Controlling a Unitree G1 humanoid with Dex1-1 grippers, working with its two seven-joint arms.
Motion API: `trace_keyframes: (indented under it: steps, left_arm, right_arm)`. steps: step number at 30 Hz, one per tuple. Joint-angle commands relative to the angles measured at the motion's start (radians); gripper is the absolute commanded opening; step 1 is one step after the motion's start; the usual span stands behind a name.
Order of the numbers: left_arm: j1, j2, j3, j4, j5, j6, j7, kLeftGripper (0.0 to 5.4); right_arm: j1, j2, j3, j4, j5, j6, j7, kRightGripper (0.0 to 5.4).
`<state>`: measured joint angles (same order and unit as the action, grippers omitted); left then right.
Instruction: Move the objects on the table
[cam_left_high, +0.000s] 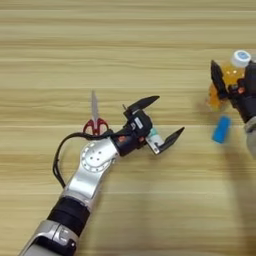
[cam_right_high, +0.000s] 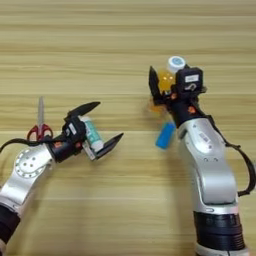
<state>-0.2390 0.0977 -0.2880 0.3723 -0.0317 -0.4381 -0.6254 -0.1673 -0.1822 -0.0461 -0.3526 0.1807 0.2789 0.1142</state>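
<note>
The left gripper (cam_right_high: 99, 122) hung near the middle of the light-tan wooden table (cam_right_high: 125, 45), its two black fingers spread wide with the white glue stick with a green label (cam_right_high: 92, 133) lying between them, while the red-handled scissors (cam_right_high: 40, 124) lay just to its left, blades pointing away from the robot. The right gripper (cam_right_high: 167, 85) sat at the orange-drink bottle with a white cap (cam_right_high: 170, 72); whether its fingers clamped the bottle could not be told. The small blue block (cam_right_high: 165, 135) lay on the table just below the bottle, beside the right arm.

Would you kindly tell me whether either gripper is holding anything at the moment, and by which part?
Nothing is clearly held. The left gripper is open around the glue stick; the right gripper is at the orange-drink bottle, grip unclear.
</note>
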Motion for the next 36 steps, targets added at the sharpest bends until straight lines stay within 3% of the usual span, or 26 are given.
trace_keyframes:
  steps: [1,5,18,36]
  left_arm:
    - [0.016,0.002,-0.009,-0.033,-0.044,0.010,-0.048,5.40]
    - [0.030,-0.007,-0.006,-0.078,-0.111,0.053,-0.093,5.40]
    - [0.033,-0.004,-0.003,-0.083,-0.107,0.069,-0.089,5.40]
    - [0.027,-0.004,0.009,-0.069,-0.099,0.072,-0.074,5.40]
  right_arm:
    - [-0.016,0.017,0.049,-0.020,-0.011,0.005,0.017,3.55]
    - [-0.011,0.037,0.093,0.003,-0.013,0.006,0.034,3.55]
    - [0.040,0.080,0.211,-0.005,-0.024,0.010,0.080,3.55]
    - [0.093,0.107,0.295,-0.057,0.003,0.050,0.122,3.55]
